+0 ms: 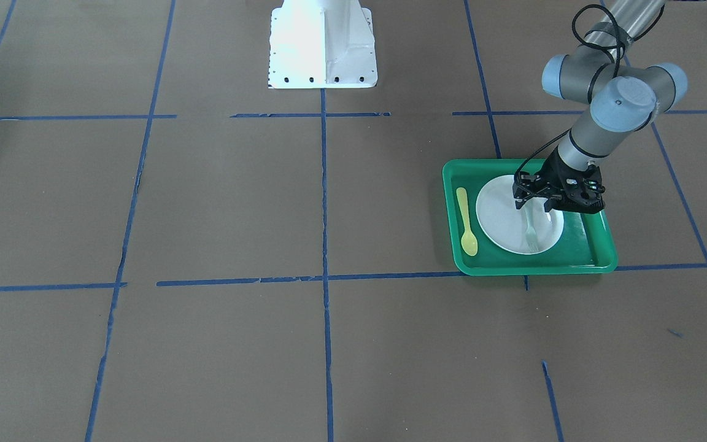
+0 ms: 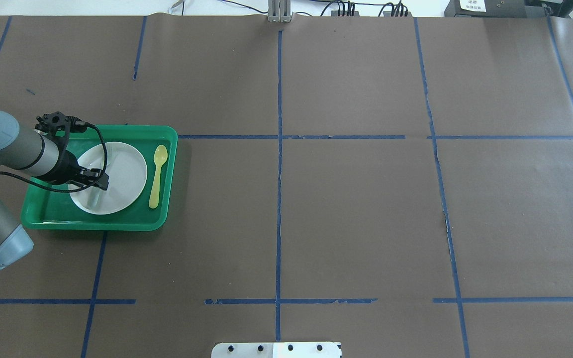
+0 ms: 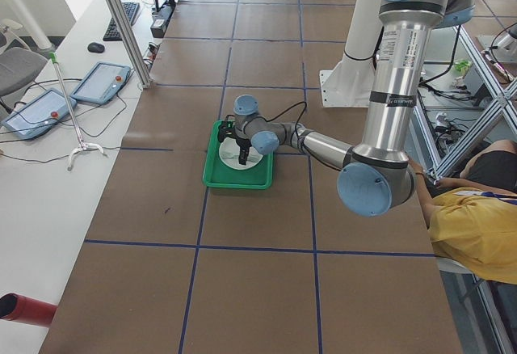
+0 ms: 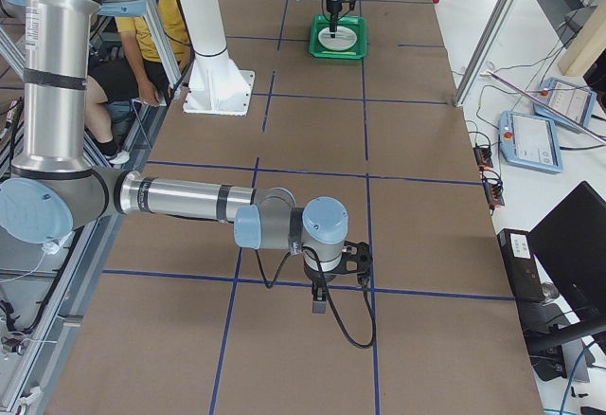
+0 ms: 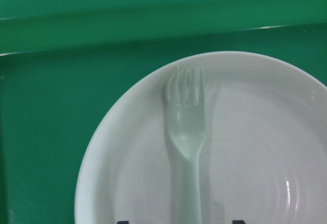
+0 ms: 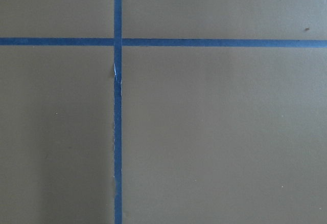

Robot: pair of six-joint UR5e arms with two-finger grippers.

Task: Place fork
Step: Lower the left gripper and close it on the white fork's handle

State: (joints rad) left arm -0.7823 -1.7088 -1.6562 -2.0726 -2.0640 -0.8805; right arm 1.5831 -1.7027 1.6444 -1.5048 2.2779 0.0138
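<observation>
The pale whitish-grey fork [image 1: 532, 236] lies flat on a white plate [image 1: 501, 215] inside a green tray [image 1: 599, 245], tines pointing away from the robot. In the left wrist view the fork [image 5: 186, 132] lies lengthwise on the plate [image 5: 255, 147]. My left gripper [image 1: 535, 209] hovers just over the fork's handle end, open, with a finger on each side of the handle and apart from it. My right gripper [image 4: 319, 301] hangs low over bare table far from the tray; I cannot tell whether it is open or shut.
A yellow spoon [image 1: 467, 224] lies in the tray beside the plate, on the side toward the table's middle. The white robot base [image 1: 323, 46] stands at the table's near edge. Blue tape lines cross the brown table cover [image 2: 356, 209].
</observation>
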